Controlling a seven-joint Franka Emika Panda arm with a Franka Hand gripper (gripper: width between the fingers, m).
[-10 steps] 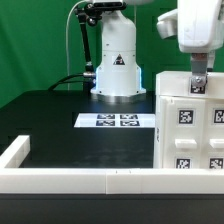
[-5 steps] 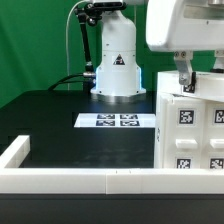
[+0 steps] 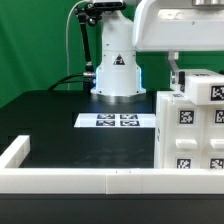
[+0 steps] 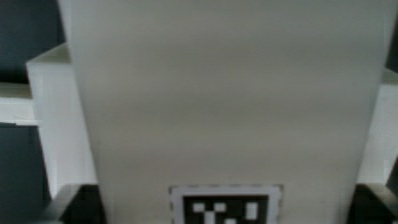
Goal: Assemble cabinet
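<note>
The cabinet [image 3: 190,135], a big white box with several black-and-white tags, stands at the exterior view's right edge behind the white rail. A white tagged panel [image 3: 208,88] sits at its top. My gripper [image 3: 198,82] hangs over it from above, with one dark finger [image 3: 175,76] showing at the panel's left side. In the wrist view the white panel [image 4: 222,100] fills the picture and runs away from my gripper [image 4: 222,205]. Its tag [image 4: 228,207] lies between the dark fingers [image 4: 71,205], which press on its two sides. The gripper looks shut on the panel.
The marker board [image 3: 117,121] lies flat in the middle of the black table. The arm's white base [image 3: 116,62] stands behind it. A long low white rail [image 3: 90,179] runs along the front, with a corner piece [image 3: 14,152] at the left.
The gripper and wrist have turned in place over the cabinet's top. The tagged panel now shows apart from the body at the top right.
</note>
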